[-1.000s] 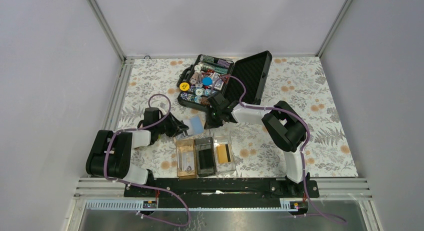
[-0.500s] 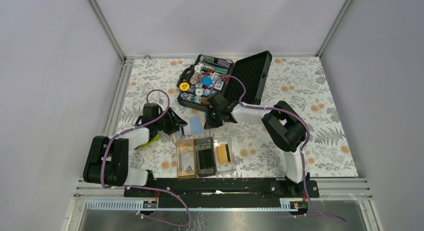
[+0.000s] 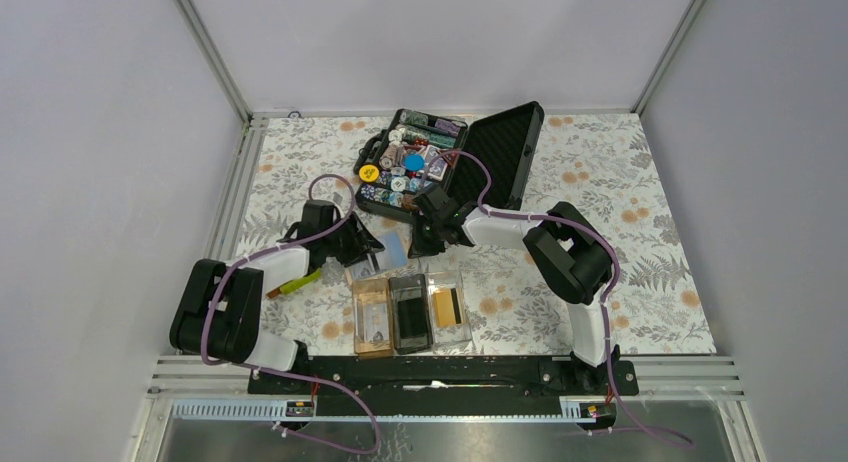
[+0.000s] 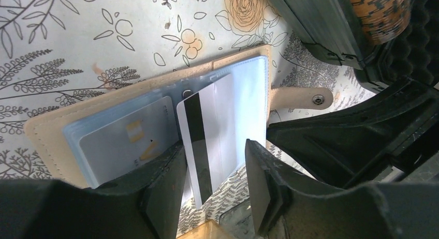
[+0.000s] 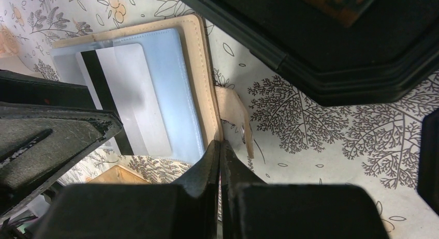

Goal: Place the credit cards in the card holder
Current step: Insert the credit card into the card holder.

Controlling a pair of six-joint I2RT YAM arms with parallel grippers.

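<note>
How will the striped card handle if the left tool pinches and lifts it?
Probably stiff: the card looks flat, with straight edges, atop the wallet. Likely slippery, given its glossy face on clear sleeves. It looks thin and light, so it may pivot in the left tool.

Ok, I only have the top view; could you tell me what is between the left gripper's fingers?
Observer: A silver card with a black stripe lies between the left gripper's open fingers.
Operator: Thanks, and the right gripper?
Observer: The right gripper is shut, tips at the beige wallet's edge beside its strap.
Operator: Any other card there?
Observer: Yes, a pale card sits in a clear sleeve of the wallet.
</note>
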